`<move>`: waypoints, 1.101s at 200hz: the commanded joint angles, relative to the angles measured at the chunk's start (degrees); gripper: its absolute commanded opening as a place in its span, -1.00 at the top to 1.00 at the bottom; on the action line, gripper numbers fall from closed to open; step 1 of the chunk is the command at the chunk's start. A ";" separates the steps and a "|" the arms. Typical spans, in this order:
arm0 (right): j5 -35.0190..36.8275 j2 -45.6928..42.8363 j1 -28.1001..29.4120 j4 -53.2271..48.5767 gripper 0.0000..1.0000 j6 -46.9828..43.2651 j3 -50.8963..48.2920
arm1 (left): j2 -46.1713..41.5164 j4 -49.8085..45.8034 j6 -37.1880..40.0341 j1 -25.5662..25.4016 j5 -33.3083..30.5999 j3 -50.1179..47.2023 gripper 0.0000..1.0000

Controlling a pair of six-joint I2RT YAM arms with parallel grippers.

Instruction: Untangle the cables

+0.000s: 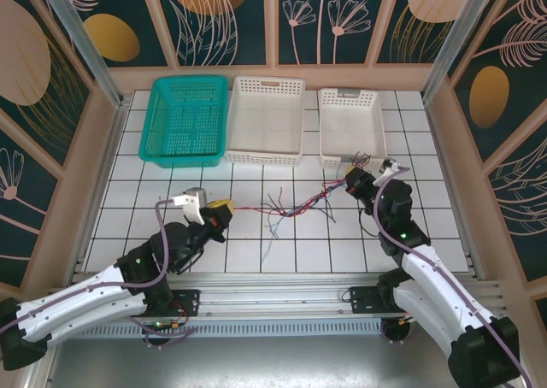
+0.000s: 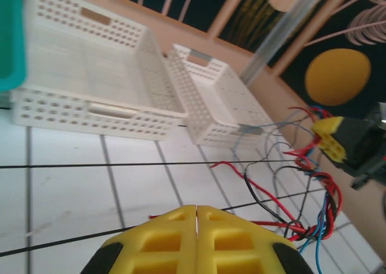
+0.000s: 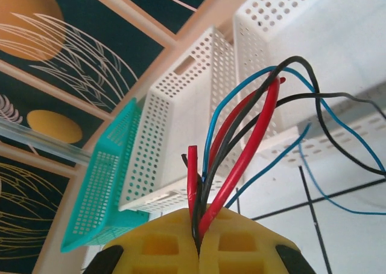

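Note:
The cables [image 1: 295,207] lie as a tangle of thin red, blue, black and grey wires on the white tiles between the arms. One red cable [image 1: 256,208] stretches left from the tangle to my left gripper [image 1: 224,210]. In the left wrist view its yellow fingertips [image 2: 197,210] are pressed together, and the red cable [image 2: 271,224] comes out on both sides of them. My right gripper [image 1: 352,181] stands at the tangle's right end. Its jaws [image 3: 198,241] are shut on a bundle of red, black and blue cables [image 3: 241,135] that rises from between the fingers.
Along the back of the table stand a teal basket [image 1: 184,119], a white basket [image 1: 267,119] and a second white basket [image 1: 350,127]. Wooden walls and metal posts close in the sides. The right gripper's yellow fingers [image 2: 329,141] show past the tangle in the left wrist view.

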 commanded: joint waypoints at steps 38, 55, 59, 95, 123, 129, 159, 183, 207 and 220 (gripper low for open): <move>-3.45 7.49 -1.54 -3.11 1.00 0.62 -0.14 | 7.02 -4.41 -3.42 -0.10 -8.63 2.98 1.00; -5.83 8.55 -1.54 -2.95 0.92 -0.47 0.25 | 8.83 -3.56 -3.62 -0.16 -8.99 3.54 1.00; -6.30 8.57 -1.54 -2.93 0.86 -0.58 0.30 | 9.13 -3.54 -3.68 -0.13 -9.13 3.81 1.00; -9.44 8.82 -1.53 -4.10 0.40 -2.11 0.42 | 12.32 -3.95 -4.12 -0.07 -10.51 6.32 1.00; -12.92 8.77 -1.49 -5.46 -0.08 -4.25 0.54 | 14.33 -4.52 -4.56 -0.07 -11.19 7.78 1.00; -13.49 8.55 -1.36 -5.44 -0.14 -4.73 0.28 | 14.65 -4.51 -4.55 -0.02 -11.19 7.96 1.00; -14.37 6.77 -1.03 -7.09 -0.28 -6.79 -1.16 | 15.77 -5.17 -4.78 0.00 -11.53 9.08 1.00; -15.37 5.42 -0.13 -7.09 -0.31 -6.43 -3.15 | 16.05 -6.16 -4.83 0.18 -11.63 10.20 1.00; -11.35 6.61 3.49 -7.98 -0.31 -6.62 -3.47 | 16.12 -6.82 -4.56 0.25 -11.17 11.45 1.00; -7.78 7.60 4.36 -9.85 -0.28 -6.65 -2.84 | 16.15 -7.34 -4.35 0.34 -10.46 12.61 1.00</move>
